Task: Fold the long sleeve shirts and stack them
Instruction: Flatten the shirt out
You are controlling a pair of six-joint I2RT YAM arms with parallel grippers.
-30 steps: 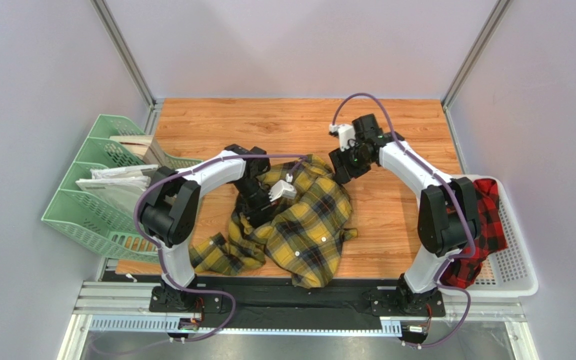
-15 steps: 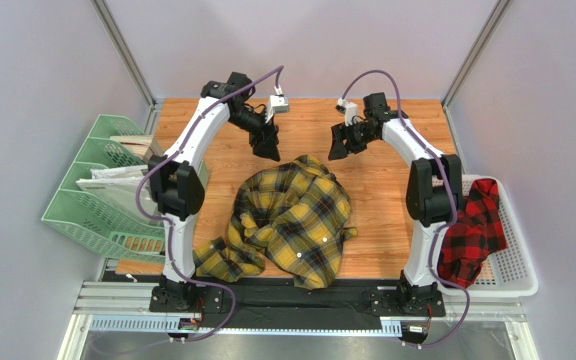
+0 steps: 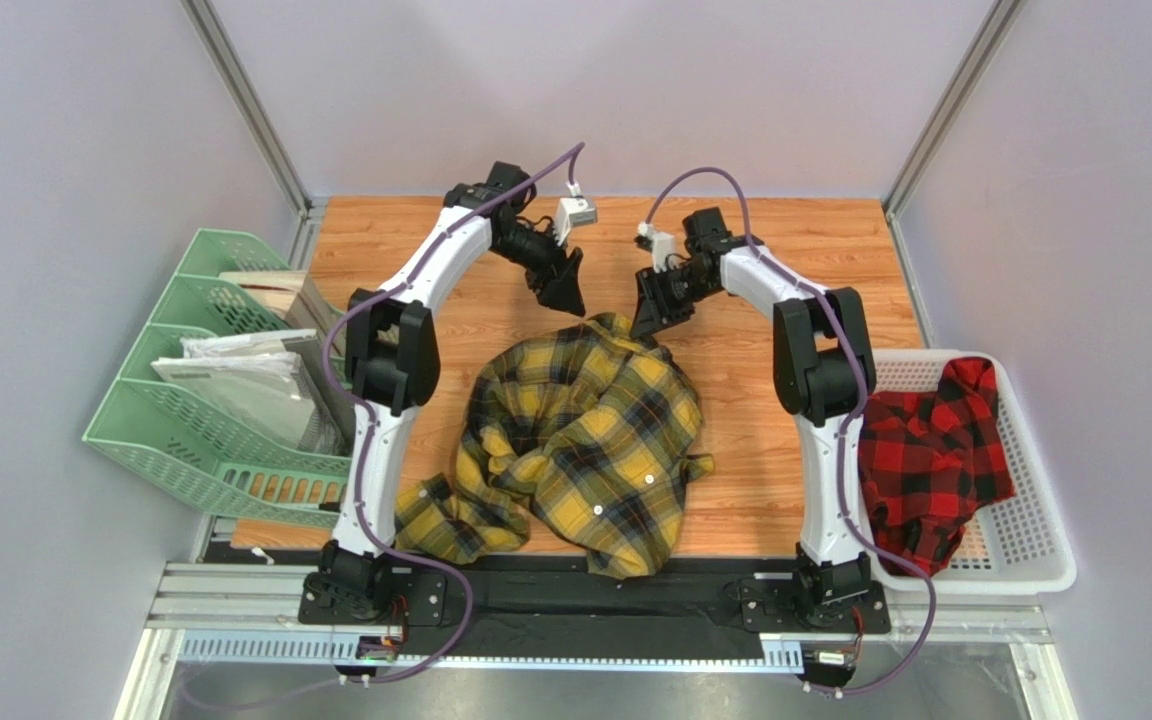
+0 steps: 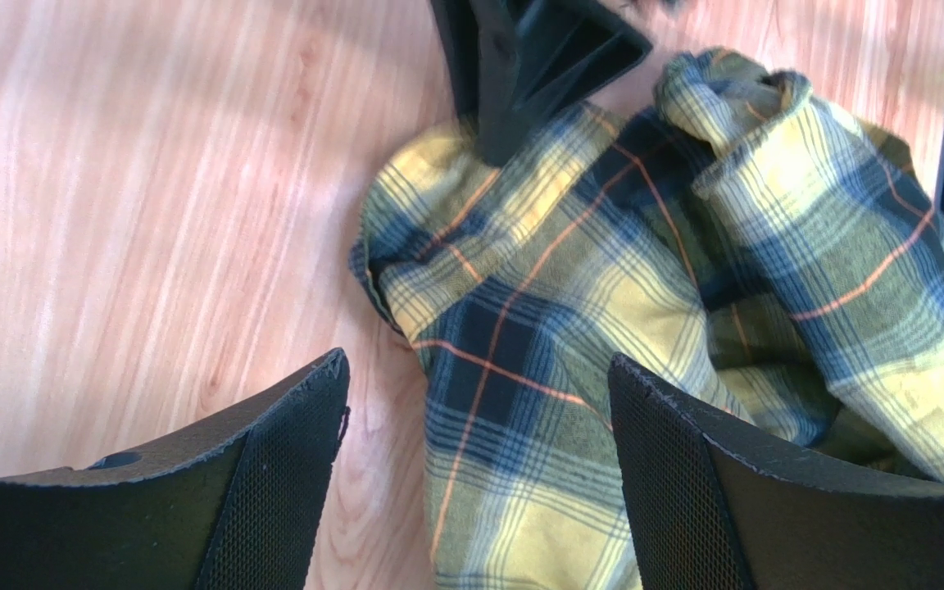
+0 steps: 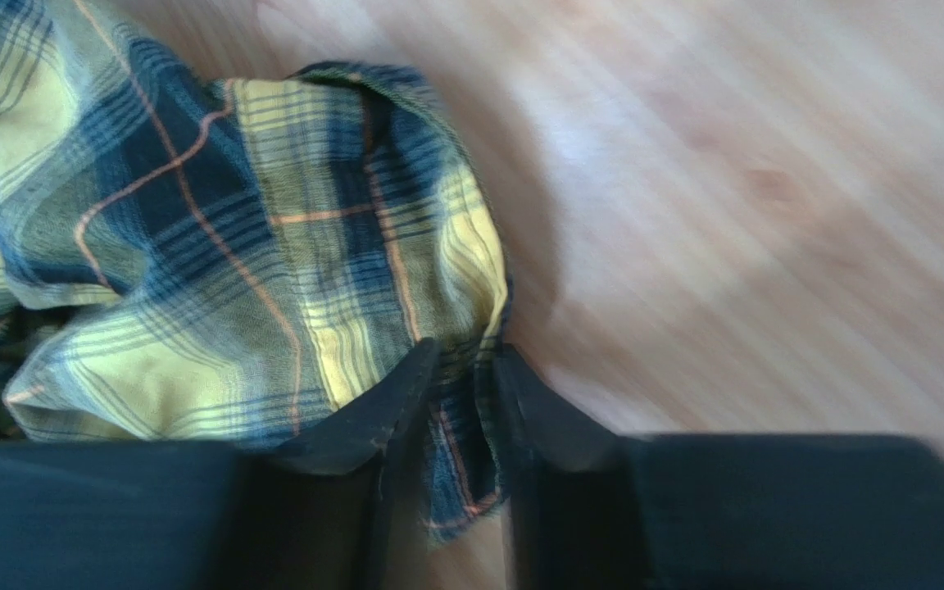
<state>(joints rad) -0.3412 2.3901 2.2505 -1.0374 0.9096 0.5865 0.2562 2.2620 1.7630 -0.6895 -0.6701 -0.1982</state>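
The yellow-and-black long sleeve shirt [image 3: 582,435] lies crumpled in the middle of the wooden table. My right gripper [image 3: 639,315] is at its far edge and shut on a fold of the cloth, and the right wrist view shows the plaid hem pinched between the fingers [image 5: 379,418]. My left gripper [image 3: 567,288] hovers open just left of it, above the same far edge. In the left wrist view the yellow shirt [image 4: 686,246] lies under the wide-apart fingers [image 4: 280,455], with the right gripper [image 4: 539,62] ahead. The red-and-black shirt [image 3: 935,458] lies bunched in the basket.
A white perforated basket [image 3: 1040,533] stands at the table's right edge. Green file trays [image 3: 207,398] holding papers stand at the left edge. Bare wood [image 3: 432,248] shows at the back of the table, behind both grippers.
My left gripper let go of the shirt's middle, opened and swung to the far edge. My right gripper came down onto that edge and closed on the cloth.
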